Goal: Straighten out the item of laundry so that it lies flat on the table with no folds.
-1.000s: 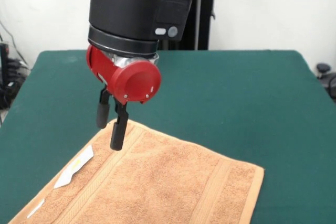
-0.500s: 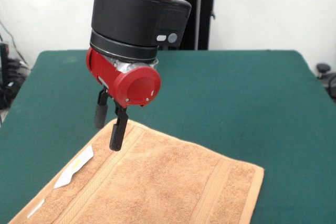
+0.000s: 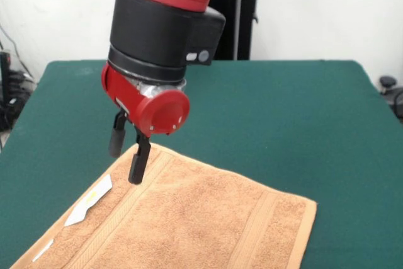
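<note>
An orange-tan terry towel lies spread on the dark green table at the near left, its near part cut off by the picture's bottom edge. Woven border bands run along its left and right sides, and a white tag rests on its left part. My gripper hangs open just above the towel's far corner, one black finger over the cloth and the other over the green top. Nothing is between the fingers.
The red and black arm comes down over the table's left half. A black stand rises behind the far edge. Cables and gear sit off the left side.
The gripper has drifted slightly left and down over the towel's far corner. The towel has not moved.
</note>
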You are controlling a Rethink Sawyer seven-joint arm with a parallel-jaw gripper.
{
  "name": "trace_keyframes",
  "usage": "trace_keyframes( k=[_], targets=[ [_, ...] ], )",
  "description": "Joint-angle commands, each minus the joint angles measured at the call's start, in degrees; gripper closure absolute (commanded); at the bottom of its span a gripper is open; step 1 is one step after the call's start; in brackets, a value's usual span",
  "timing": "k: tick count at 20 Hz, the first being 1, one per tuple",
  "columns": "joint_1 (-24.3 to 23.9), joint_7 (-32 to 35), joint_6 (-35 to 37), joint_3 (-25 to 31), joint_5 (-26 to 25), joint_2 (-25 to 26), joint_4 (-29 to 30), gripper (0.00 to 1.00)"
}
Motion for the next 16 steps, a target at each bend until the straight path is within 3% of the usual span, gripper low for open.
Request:
trace_keyframes(
  k=[1,16],
  targets=[
    [1.9,1.2,-1.4,6.3,-2.6,7.1,3.0,0.00],
    [0.9,-0.2,-9.8,7.4,-4.2,8.4,6.4,0.00]
  ],
)
